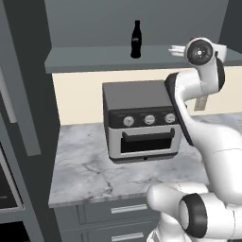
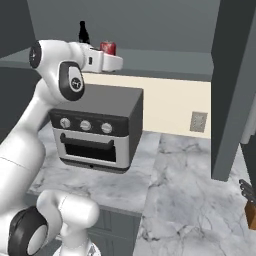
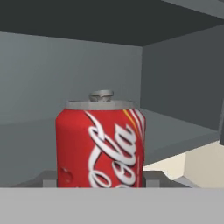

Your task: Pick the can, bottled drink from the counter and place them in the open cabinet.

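One can (image 3: 100, 144), red with a silver top, sits upright between the pincer (image 2: 111, 56) fingers, held at the front edge of the open cabinet (image 3: 183, 83) shelf; its base is cut off in the hand view, so whether it touches the shelf is unclear. Bare shelf stretches behind it to the back wall and right side wall. The bottled drink (image 1: 136, 39) stands upright farther along the same shelf, well apart, toward its left end. Below, a toaster oven (image 1: 141, 120) sits on the marble countertop (image 1: 90, 172).

red can (image 3: 100, 144), black bottle (image 1: 136, 39) upright in cabinet (image 1: 94, 59)
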